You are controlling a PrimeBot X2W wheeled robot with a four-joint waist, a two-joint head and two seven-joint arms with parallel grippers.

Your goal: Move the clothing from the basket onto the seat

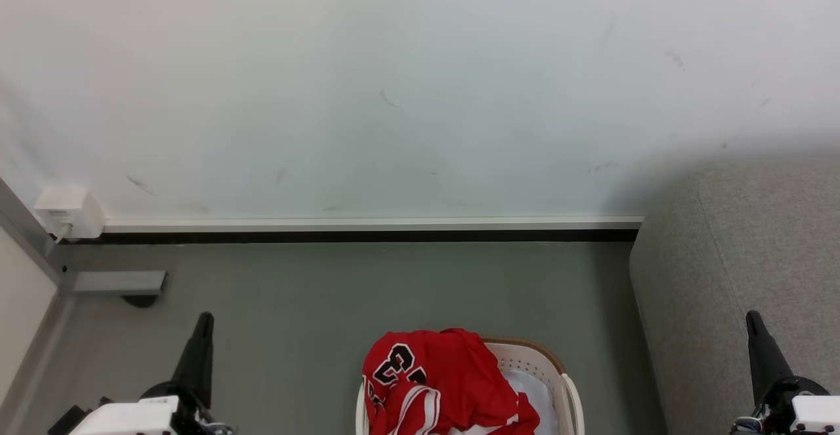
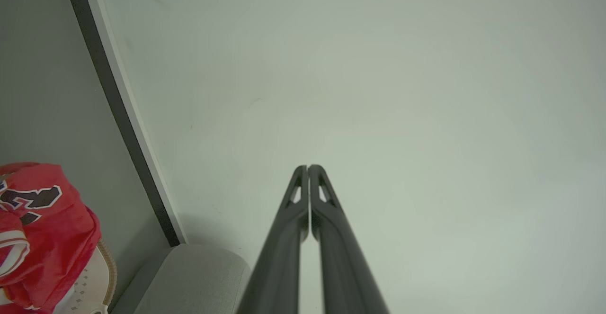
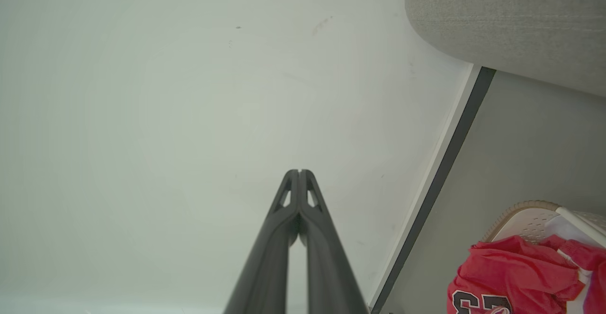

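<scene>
Here, red clothing (image 1: 446,376) heaped in basket (image 1: 525,358), between left hand (image 1: 205,320) and right hand (image 1: 753,320); both pressed closed, empty

Left pincer (image 2: 308,167), right pincer (image 3: 299,172): both closed.

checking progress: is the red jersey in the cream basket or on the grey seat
In: the red numbered jersey lies heaped in the cream perforated plastic basket, none on the visible grey fabric seat.

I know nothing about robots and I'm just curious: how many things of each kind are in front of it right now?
Grippers: 2 (left gripper, right gripper), both shut
Basket: 1
Heap of red clothing: 1
Grey seat: 1
White wall box: 1
Total: 6
</scene>
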